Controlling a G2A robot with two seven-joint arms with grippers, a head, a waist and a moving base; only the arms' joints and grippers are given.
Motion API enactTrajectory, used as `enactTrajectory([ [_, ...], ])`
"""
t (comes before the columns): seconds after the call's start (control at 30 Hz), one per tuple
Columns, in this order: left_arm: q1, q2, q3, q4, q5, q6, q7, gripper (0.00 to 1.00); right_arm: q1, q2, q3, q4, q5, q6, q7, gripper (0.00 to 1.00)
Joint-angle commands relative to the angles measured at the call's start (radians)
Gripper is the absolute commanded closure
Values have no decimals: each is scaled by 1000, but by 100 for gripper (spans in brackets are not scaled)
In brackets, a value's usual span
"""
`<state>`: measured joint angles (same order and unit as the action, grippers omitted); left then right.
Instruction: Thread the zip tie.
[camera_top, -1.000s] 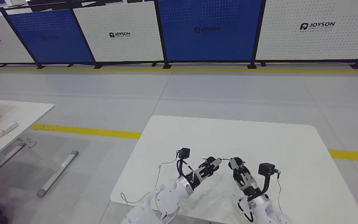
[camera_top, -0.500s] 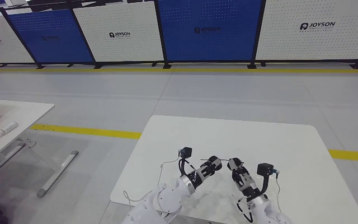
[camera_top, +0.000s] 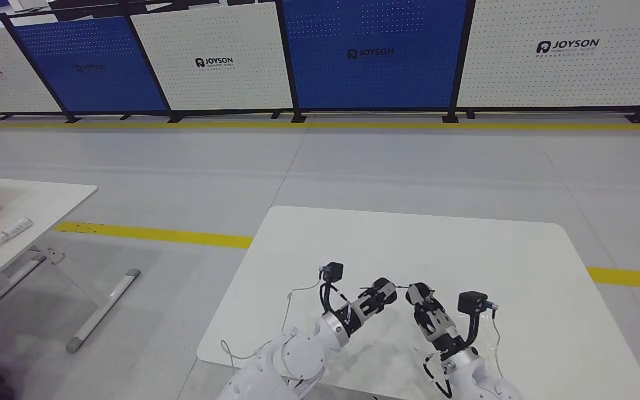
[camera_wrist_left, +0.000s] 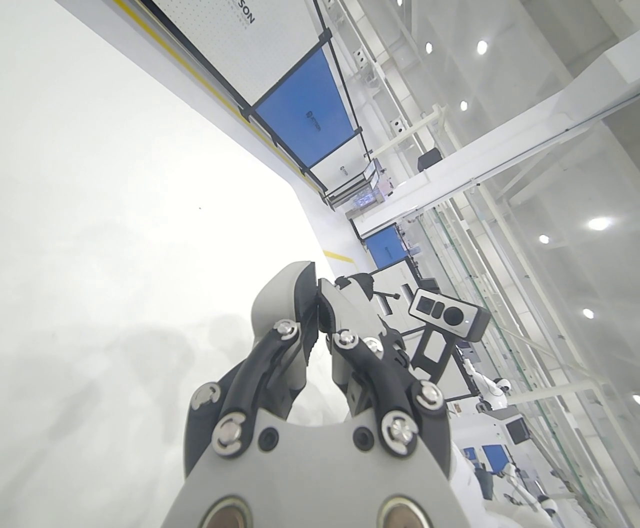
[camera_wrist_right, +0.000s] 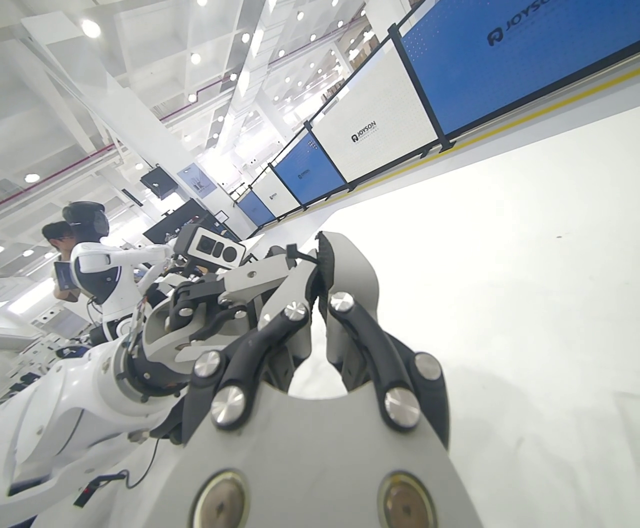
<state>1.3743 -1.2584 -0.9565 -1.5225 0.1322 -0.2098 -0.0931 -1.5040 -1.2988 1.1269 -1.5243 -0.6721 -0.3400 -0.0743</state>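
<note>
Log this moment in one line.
left gripper shut | right gripper shut on thin black plastic zip tie | close together over white table

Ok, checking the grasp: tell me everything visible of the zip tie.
The zip tie is a thin black strip, plastic by its look, spanning the short gap between the shut right pincer and the shut left pincer over the white table. Each pinches it; its head and tip cannot be made out.

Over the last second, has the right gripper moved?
Yes, slightly. In the top view the right gripper has edged away from the right edge of the table, toward the left gripper.
</note>
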Motion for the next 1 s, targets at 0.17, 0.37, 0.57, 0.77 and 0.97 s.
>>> enactTrajectory([
  [0.17, 7, 3, -3, -8, -1, -18, -31, 100, 5, -1, -5, 3, 7, 0, 5, 100],
  [0.37, 10, 5, -7, -12, -6, -22, -47, 100, 10, 1, -11, 0, 21, 0, 18, 100],
  [0.57, 13, 6, -13, -18, -9, -15, -43, 100, 12, 3, -9, 0, 37, 0, 27, 35],
  [0.77, 13, 6, -14, -20, -11, 1, -40, 100, 10, 5, -6, -5, 39, 0, 30, 0],
  [0.97, 10, 4, -15, -19, -29, 25, -40, 100, 8, 6, 0, -6, 41, 0, 34, 0],
])
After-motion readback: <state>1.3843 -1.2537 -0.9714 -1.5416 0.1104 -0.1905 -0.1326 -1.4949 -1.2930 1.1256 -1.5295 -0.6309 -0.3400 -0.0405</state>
